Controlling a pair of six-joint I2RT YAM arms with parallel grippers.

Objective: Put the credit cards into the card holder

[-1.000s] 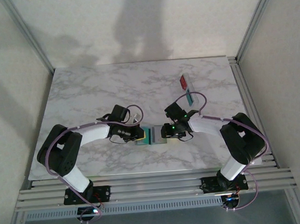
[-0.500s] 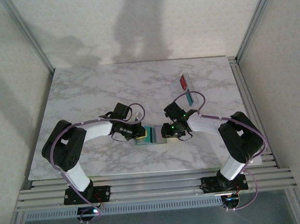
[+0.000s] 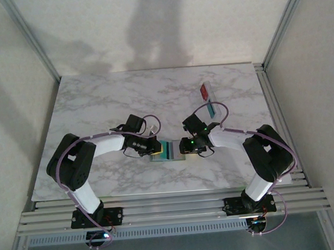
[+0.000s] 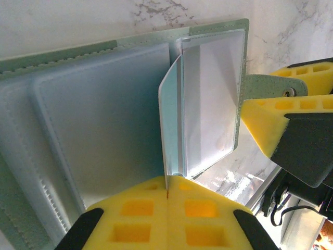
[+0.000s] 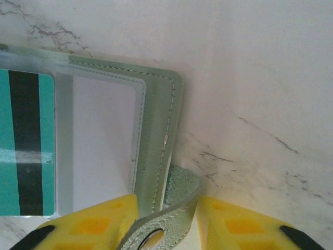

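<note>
The left claw point(image 4: 167, 202) is pressed together on a clear sleeve point(image 4: 169, 120) of the open card holder point(image 4: 99, 125). The right claw point(image 5: 167, 225) clamps the holder's strap point(image 5: 177, 200). A teal card point(image 5: 26, 140) sits in a pocket. The holder lies on the marble surface point(image 5: 250, 78).

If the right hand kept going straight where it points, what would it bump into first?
The card holder: its strap sits between the fingers of the right hand, and the green edge lies just ahead, though depth is hard to judge.
</note>
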